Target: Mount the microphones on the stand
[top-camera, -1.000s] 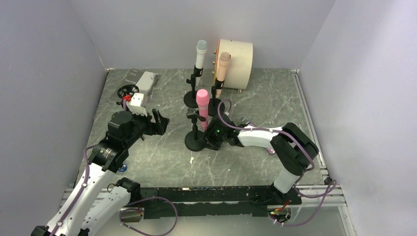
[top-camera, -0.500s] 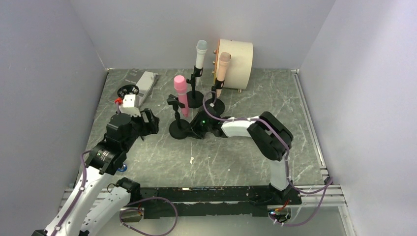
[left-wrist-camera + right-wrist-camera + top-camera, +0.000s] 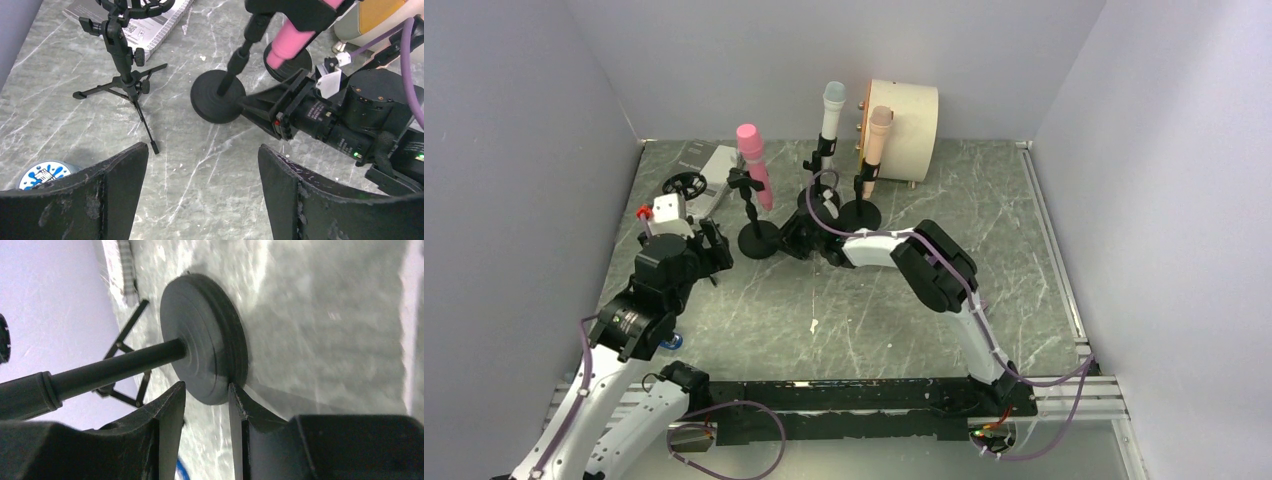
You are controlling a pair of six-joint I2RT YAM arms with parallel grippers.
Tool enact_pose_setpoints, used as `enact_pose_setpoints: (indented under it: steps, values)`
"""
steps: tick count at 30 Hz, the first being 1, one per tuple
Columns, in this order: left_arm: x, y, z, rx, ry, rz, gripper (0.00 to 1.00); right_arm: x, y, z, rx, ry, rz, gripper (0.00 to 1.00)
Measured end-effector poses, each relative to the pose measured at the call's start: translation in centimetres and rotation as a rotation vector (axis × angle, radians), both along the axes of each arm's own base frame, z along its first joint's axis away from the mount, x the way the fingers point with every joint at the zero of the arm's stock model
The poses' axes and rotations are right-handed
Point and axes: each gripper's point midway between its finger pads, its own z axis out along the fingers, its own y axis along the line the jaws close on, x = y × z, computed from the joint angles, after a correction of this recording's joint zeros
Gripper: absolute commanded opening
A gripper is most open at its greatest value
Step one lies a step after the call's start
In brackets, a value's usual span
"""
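Note:
The pink microphone (image 3: 751,163) sits clipped in a black stand with a round base (image 3: 758,240), left of centre. My right gripper (image 3: 796,238) lies low on the table, and in the right wrist view its jaws (image 3: 206,390) are shut on the rim of that round base (image 3: 210,347). The white microphone with a pale-blue head (image 3: 832,108) and the peach microphone (image 3: 878,134) stand in their own stands at the back. My left gripper (image 3: 713,246) is open and holds nothing, hovering just left of the pink microphone's stand (image 3: 217,96). An empty tripod stand (image 3: 123,56) is close by.
A beige drum-shaped object (image 3: 906,116) stands at the back behind the peach microphone. A grey-white booklet (image 3: 715,160) lies at the back left near the tripod stand (image 3: 684,186). A blue-and-white disc (image 3: 44,174) lies by my left finger. Grey walls close in both sides.
My right gripper has dragged the pink microphone's stand from the table's middle up and to the left, stretching the arm out. My left gripper has pulled back a little leftwards.

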Motion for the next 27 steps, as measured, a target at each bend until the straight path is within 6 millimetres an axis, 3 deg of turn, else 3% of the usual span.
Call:
enact_pose_setpoints:
  steps: [4,8,13,18,21,27]
  values:
    - [0.3,-0.2,-0.4,-0.021,0.018,0.017,0.86,1.9,0.8,0.2,-0.012,-0.092,-0.01,0.42]
    - [1.0,-0.3,-0.4,-0.027,0.039,0.04,0.89,2.5,0.6,0.9,-0.029,-0.202,0.012,0.48]
    - [2.4,0.0,0.1,0.023,0.058,0.071,0.93,0.4,-1.9,2.4,-0.07,-0.288,0.058,0.53]
    - [5.0,0.5,2.7,0.13,0.057,0.098,0.93,-1.5,-4.5,8.3,-0.053,-0.411,0.071,0.53]
    - [7.0,2.0,4.6,0.192,0.056,0.153,0.94,-2.9,-6.2,11.3,-0.033,-0.468,0.069,0.53]
    - [9.1,6.2,4.5,0.236,0.126,0.28,0.94,-5.3,-9.0,11.6,-0.051,-0.478,0.081,0.53]
